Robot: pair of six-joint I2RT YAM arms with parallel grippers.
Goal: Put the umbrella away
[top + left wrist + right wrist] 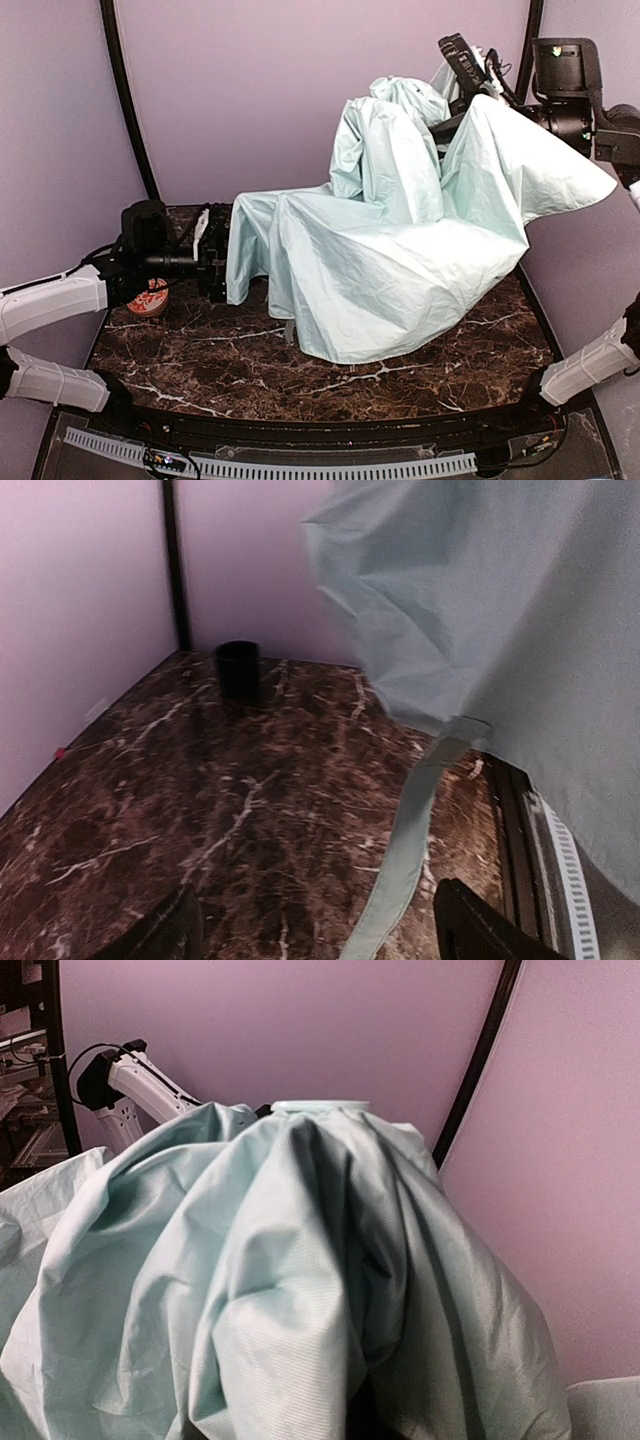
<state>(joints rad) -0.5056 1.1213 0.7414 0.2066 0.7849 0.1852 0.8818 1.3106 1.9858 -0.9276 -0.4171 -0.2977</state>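
The umbrella (pixel 400 250) is a pale mint-green canopy draped loosely over the marble table (pixel 200 360). Its upper end is lifted at the back right. There my right gripper (pixel 462 75) is buried in the cloth and shut on it. In the right wrist view the bunched umbrella (pixel 300 1280) hides the jaws. My left gripper (pixel 215 255) is at the canopy's left edge, open. In the left wrist view the gripper (pixel 325 930) has its dark fingers (pixel 475 925) wide apart. The umbrella's strap (pixel 410 850) hangs between them, touching neither. The canopy (pixel 520 630) fills the upper right.
A dark mug (pixel 238 670) stands near the far corner by the black corner post (pixel 172 560). A small red-and-white object (pixel 150 298) lies on the table under my left arm. Purple walls close in on three sides. A black rail (pixel 300 435) runs along the near edge.
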